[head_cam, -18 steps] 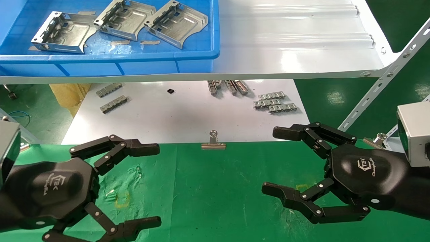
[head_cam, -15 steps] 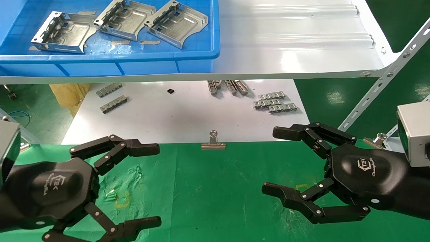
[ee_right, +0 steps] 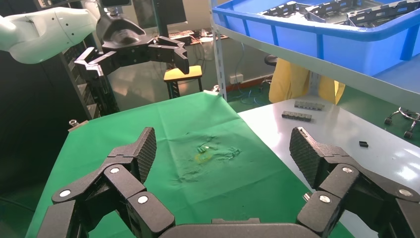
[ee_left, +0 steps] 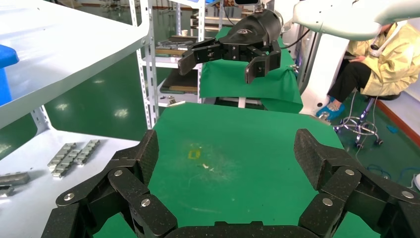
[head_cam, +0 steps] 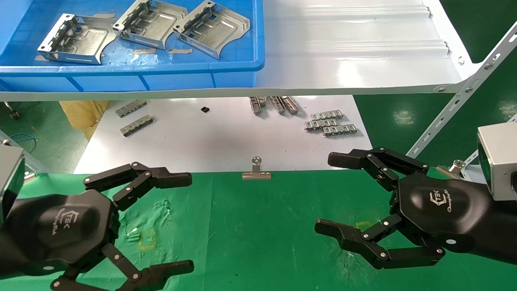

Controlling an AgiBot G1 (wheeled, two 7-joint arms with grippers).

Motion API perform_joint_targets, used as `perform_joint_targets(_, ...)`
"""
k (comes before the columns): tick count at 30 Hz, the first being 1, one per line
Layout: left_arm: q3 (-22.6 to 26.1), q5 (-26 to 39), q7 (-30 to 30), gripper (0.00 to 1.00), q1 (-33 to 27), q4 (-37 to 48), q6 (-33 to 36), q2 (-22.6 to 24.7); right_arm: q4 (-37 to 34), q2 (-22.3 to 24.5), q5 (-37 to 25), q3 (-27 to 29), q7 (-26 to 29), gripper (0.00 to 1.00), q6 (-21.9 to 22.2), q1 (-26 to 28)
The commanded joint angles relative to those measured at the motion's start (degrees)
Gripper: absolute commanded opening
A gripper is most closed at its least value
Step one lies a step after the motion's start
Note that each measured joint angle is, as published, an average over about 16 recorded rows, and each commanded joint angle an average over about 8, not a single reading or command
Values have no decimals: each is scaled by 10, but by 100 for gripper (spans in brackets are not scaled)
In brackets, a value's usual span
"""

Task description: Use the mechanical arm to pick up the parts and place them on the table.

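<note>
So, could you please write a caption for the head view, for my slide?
Both open grippers, left and right, hover over the green table; three parts wait in the blue bin.

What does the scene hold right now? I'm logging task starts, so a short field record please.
parts: three silvery brackets, all in the blue bin on the white shelf
table: green cloth, no part on it
left pincer: open, empty, above the cloth
right pincer: open, empty, above the cloth
other: binder clip at the cloth's far edge
progress: nothing picked yet
</note>
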Motion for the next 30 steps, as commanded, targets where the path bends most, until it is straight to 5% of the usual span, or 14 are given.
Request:
perform_joint_targets(1, 0, 0, 0, 100, 0, 0, 0, 0, 0, 0, 0, 0, 0, 65, 0, 0)
perform_joint_targets(6, 0, 0, 0, 100, 0, 0, 0, 0, 0, 0, 0, 0, 0, 4, 0, 0)
perform_joint_targets(7, 0, 0, 0, 100, 0, 0, 0, 0, 0, 0, 0, 0, 0, 0, 0, 0)
perform_joint_targets(18, -7, 11, -1, 100, -21, 27, -57, 21, 0, 0, 0, 0, 0, 0, 0, 0)
perform_joint_targets(30, 7, 85, -7, 100, -143, 127, -180, 89, 0, 0, 0, 0, 0, 0, 0, 0)
